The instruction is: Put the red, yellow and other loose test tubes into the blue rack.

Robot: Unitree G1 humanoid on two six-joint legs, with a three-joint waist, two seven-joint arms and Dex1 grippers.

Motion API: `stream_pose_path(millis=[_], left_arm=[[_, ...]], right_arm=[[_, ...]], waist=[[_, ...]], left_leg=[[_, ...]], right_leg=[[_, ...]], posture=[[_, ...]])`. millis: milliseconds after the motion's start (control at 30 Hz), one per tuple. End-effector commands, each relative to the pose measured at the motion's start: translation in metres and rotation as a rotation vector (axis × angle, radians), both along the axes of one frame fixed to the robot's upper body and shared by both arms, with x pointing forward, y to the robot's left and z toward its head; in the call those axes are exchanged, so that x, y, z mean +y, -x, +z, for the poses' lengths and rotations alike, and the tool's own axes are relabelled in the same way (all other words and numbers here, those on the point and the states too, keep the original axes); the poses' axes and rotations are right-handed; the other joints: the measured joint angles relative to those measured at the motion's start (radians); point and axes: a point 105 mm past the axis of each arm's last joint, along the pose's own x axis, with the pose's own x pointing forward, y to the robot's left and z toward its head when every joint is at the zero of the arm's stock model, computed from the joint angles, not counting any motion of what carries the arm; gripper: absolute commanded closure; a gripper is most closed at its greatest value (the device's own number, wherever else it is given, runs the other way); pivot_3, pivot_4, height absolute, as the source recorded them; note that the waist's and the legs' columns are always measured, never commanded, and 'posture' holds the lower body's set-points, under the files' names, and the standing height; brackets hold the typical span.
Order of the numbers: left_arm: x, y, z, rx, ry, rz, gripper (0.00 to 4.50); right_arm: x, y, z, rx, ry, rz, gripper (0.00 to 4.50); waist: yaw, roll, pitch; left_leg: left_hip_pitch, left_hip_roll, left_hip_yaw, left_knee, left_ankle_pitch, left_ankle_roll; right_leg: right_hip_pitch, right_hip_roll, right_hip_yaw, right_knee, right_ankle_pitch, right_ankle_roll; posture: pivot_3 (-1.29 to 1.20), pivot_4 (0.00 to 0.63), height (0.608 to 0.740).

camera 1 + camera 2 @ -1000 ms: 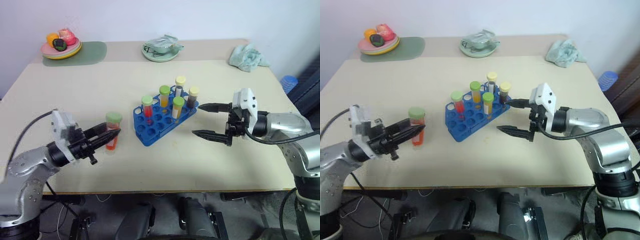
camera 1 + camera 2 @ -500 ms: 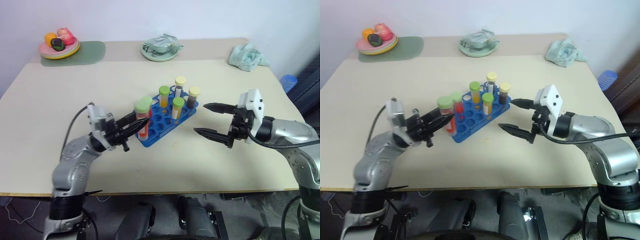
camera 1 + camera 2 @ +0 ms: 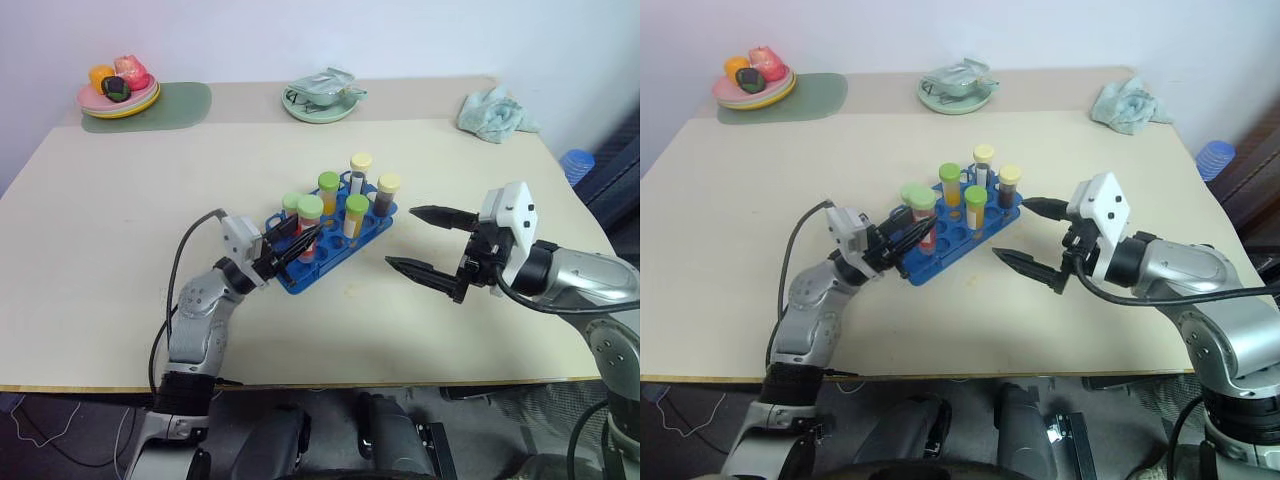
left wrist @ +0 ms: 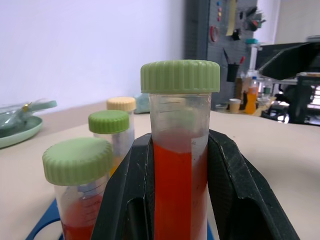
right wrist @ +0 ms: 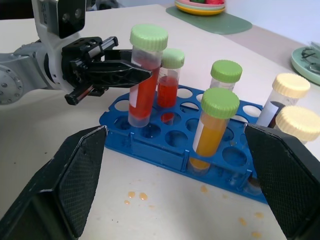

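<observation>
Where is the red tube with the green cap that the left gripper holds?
The red tube is gripped in the left gripper, over the blue rack's near-left holes, beside another red tube.

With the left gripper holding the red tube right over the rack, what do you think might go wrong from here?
1. The red tube, clamped in the left gripper, hangs tilted with its bottom at a front hole of the blue rack; it may catch the rim and shove the rack.
2. It sits close to the racked red tube and could knock it.
3. Orange drops on the table suggest a leak; a hard squeeze might spill more.
</observation>
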Motion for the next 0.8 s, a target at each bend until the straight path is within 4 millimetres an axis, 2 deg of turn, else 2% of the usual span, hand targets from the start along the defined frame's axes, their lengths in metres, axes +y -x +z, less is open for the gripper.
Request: stream_pose_path(millis=[33, 467, 633, 800], left_arm=[[-0.008, -0.004, 0.003, -0.017, 0.001, -0.007, 3.66], [-0.032, -0.013, 0.004, -0.01, -0.023, -0.105, 3.66], [-0.036, -0.011, 0.0, -0.002, -0.042, -0.142, 3.66], [-0.031, -0.008, -0.003, 0.013, -0.051, -0.146, 3.66]], right_arm=[[-0.002, 0.006, 0.007, -0.045, -0.003, 0.0, 0.0], [-0.001, 0.008, 0.005, -0.069, -0.025, -0.045, 0.0], [-0.001, 0.009, 0.008, -0.079, -0.029, -0.056, 0.0], [-0.001, 0.009, 0.008, -0.081, -0.031, -0.063, 0.0]], waist=[[0.0, 0.0, 0.0], [0.0, 0.0, 0.0], [-0.001, 0.0, 0.0], [-0.001, 0.0, 0.0]], left_leg=[[0.0, 0.0, 0.0, 0.0, 0.0, 0.0], [0.0, 0.0, 0.0, 0.0, 0.0, 0.0], [0.001, 0.0, 0.0, 0.0, 0.0, 0.0], [0.001, 0.0, 0.0, 0.0, 0.0, 0.0]], right_leg=[[0.0, 0.0, 0.0, 0.0, 0.0, 0.0], [0.0, 0.0, 0.0, 0.0, 0.0, 0.0], [0.0, 0.0, 0.0, 0.0, 0.0, 0.0], [0.0, 0.0, 0.0, 0.0, 0.0, 0.0]], posture=[[0.0, 0.15, 0.74], [0.0, 0.15, 0.74], [0.0, 0.15, 0.74], [0.0, 0.15, 0.74]])
